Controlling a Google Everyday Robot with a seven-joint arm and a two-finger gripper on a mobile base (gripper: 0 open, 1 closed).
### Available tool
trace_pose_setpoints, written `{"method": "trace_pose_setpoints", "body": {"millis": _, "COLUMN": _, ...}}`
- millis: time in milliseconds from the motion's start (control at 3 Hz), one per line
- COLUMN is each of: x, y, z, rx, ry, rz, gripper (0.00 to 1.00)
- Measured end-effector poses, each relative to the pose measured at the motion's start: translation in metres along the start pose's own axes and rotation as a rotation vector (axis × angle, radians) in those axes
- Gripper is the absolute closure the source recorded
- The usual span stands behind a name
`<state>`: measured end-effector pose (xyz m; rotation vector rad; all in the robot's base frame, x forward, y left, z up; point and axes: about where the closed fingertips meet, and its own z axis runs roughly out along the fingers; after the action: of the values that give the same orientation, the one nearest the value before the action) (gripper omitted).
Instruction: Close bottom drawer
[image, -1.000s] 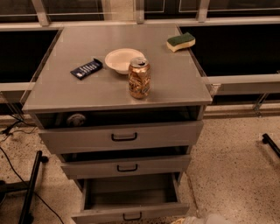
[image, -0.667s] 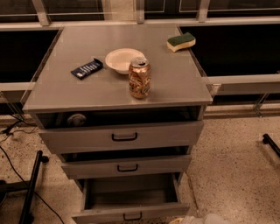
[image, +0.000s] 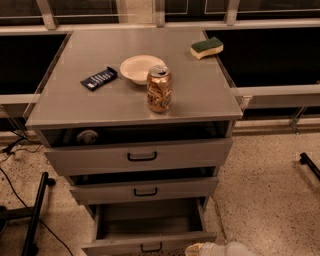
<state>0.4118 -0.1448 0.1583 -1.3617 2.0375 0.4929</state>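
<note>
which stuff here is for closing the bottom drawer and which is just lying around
For the job: bottom drawer, pulled open; its black handle; the gripper, at the picture's bottom edge beside the drawer front.
Just lying about: can, bowl, sponge, dark packet, all on the cabinet top.

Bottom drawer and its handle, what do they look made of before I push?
The bottom drawer looks like grey painted sheet metal: thin flat walls, matte even finish, same as the cabinet. Its handle is a thin black bar, probably coated metal or plastic; the look leaves that open. The gripper, pale, sits at the lower edge just right of the drawer front.
</note>
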Motion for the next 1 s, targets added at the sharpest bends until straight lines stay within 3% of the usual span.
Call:
{"method": "trace_pose_setpoints", "body": {"millis": 667, "x": 0.001, "y": -0.004, "z": 0.004, "rx": 0.048, "ry": -0.028, "rz": -0.039, "gripper": 1.00}}
{"method": "trace_pose_setpoints", "body": {"millis": 1000, "x": -0.011, "y": -0.014, "z": 0.013, "rx": 0.115, "ry": -0.060, "rz": -0.123, "gripper": 1.00}}
